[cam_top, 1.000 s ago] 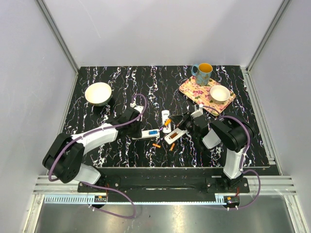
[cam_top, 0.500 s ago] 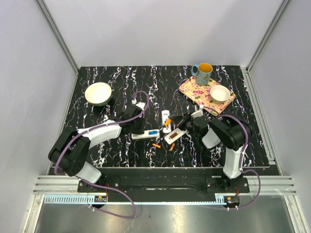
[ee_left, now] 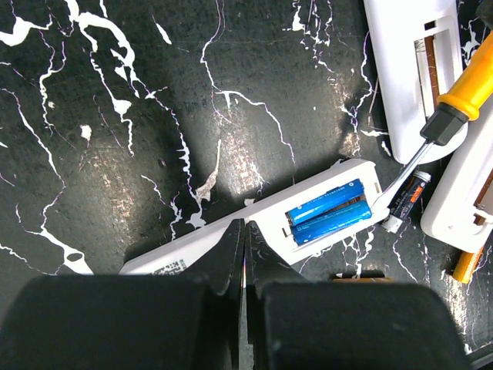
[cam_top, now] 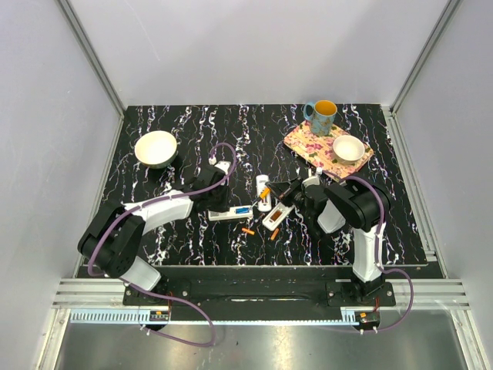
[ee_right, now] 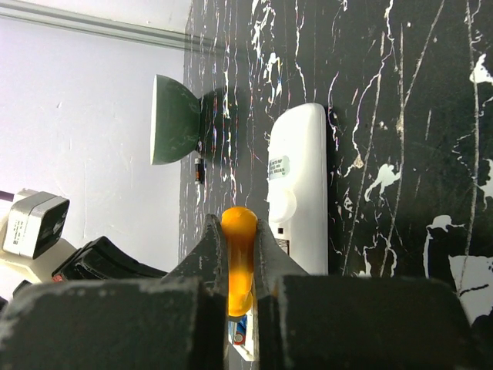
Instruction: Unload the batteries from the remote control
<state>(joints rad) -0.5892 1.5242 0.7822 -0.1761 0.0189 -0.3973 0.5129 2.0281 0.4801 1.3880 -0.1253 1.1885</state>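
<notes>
Blue batteries (ee_left: 327,212) inside open white remote (ee_left: 269,223)

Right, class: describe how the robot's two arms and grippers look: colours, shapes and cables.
The left arm and right arm have white links between bulky black joints, each trailed by a looping purple cable. The left gripper and right gripper are matt black: blocky bodies narrowing to two fingers.

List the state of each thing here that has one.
left gripper: shut, tips over the remote.
right gripper: shut on the screwdriver.
remote: compartment open.
blue batteries: two, seated in the remote.
mug: upright.
</notes>
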